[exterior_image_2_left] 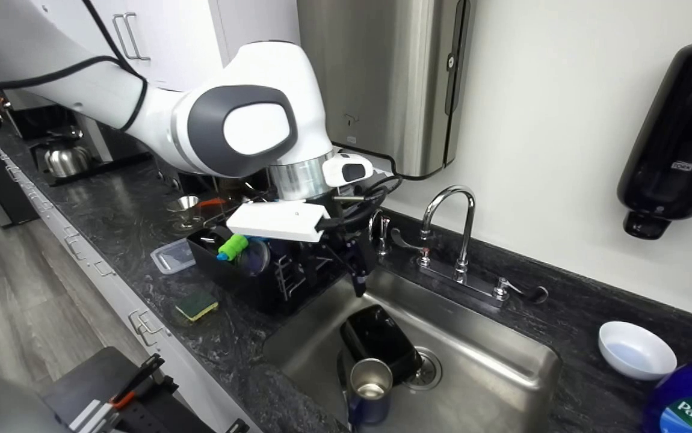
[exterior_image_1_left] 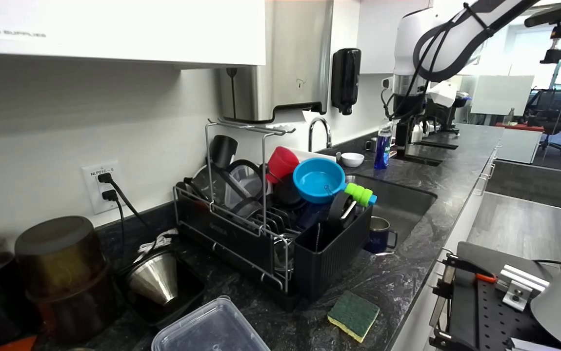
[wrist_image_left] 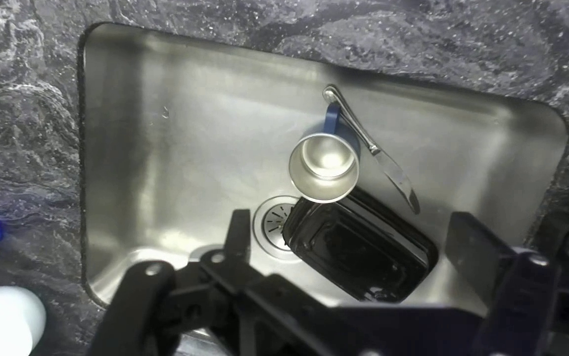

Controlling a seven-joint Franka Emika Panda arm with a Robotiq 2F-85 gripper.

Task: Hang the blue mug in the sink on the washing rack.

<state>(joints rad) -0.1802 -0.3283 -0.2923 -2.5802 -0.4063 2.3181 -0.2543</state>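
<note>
The blue mug [wrist_image_left: 348, 134] is in the sink [wrist_image_left: 205, 118], metal-lined mouth up, its handle pointing to the top of the wrist view. Both exterior views also show the mug [exterior_image_1_left: 377, 241] [exterior_image_2_left: 370, 406]. My gripper [wrist_image_left: 351, 216] hangs well above the basin with its fingers [wrist_image_left: 238, 232] wide apart and nothing held; the mug lies beyond the fingertips, untouched. In an exterior view the gripper [exterior_image_2_left: 359, 282] is partly covered by the wrist. The washing rack [exterior_image_1_left: 236, 246], loaded with dishes, stands beside the sink; the arm hides part of it in an exterior view.
A black container [wrist_image_left: 358, 247] lies in the sink by the drain, with the mug overlapping its corner. A knife [wrist_image_left: 393, 173] rests beside the mug. The faucet [exterior_image_2_left: 469, 216] rises behind the basin. A white bowl [exterior_image_2_left: 635, 352] and soap bottle [exterior_image_1_left: 383, 146] stand on the counter.
</note>
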